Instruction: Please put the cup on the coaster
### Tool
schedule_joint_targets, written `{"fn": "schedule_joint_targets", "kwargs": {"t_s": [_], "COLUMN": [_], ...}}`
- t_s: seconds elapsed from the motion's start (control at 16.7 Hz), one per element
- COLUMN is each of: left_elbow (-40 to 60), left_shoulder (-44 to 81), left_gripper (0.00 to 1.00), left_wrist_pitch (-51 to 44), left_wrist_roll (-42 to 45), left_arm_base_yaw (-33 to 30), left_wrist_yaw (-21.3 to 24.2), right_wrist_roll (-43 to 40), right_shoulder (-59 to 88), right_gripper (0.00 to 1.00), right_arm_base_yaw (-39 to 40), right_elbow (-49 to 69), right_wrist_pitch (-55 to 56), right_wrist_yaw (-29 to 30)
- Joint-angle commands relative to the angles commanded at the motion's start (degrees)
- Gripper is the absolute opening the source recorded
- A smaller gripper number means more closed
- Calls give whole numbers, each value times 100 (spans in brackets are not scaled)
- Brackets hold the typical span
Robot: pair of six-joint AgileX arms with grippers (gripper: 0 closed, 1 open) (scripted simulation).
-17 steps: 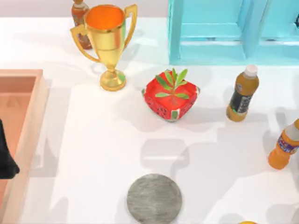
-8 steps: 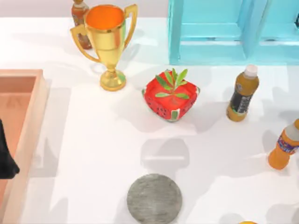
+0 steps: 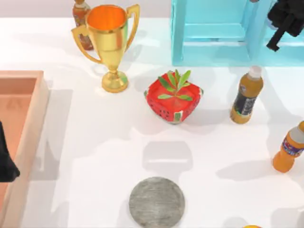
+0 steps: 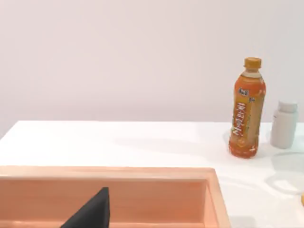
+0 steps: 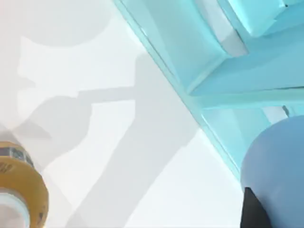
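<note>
The grey stone-like coaster [image 3: 156,202] lies flat near the table's front edge, at the middle. My right gripper [image 3: 283,21] hangs high over the back right corner, above the cyan shelf. In the right wrist view the blue cup [image 5: 278,171] looms close, with a dark finger [image 5: 254,211] against its side; the gripper looks shut on it. My left gripper [image 3: 5,161] stays parked at the far left over the wooden tray, and its dark tip [image 4: 90,213] shows in the left wrist view.
A gold trophy [image 3: 110,42] and a red watermelon pot [image 3: 174,97] stand behind the coaster. Orange bottles [image 3: 246,95] [image 3: 289,149] stand on the right, and a brown bottle [image 3: 81,19] at the back. A cyan shelf [image 3: 213,33] is at the back right. A wooden tray [image 3: 28,123] is on the left.
My right arm has come into the top view at the back right corner. Its shadows on the table have shifted. The left arm has not moved.
</note>
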Motion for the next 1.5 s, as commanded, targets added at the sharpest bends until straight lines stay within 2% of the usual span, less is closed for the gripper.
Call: {"fn": "schedule_joint_targets", "kwargs": {"t_s": [0.24,0.48,0.78,0.96,1.08,1.5], "left_elbow": [0,0,0,0,0,0], "left_shoulder": [0,0,0,0,0,0], "left_gripper": [100,100,100,100,100,100], "left_wrist_pitch": [0,0,0,0,0,0], "left_wrist_roll": [0,0,0,0,0,0], "left_arm_base_yaw": [0,0,0,0,0,0], "left_wrist_yaw": [0,0,0,0,0,0], "right_wrist_roll": [3006,5916,8698,9694,10047,10164], "right_shoulder": [198,599,1171,1427,1535,1565], "right_gripper": [0,0,0,0,0,0], "right_arm_base_yaw": [1452,2819,3989,4331,4433,4436], "right_elbow": [904,1296,1137,883,747,687], "right_wrist_pitch": [-287,-824,-1681,-2121,-2307,-2347], "right_wrist_yaw": [-74,-178,-238,-221,-208,-208]}}
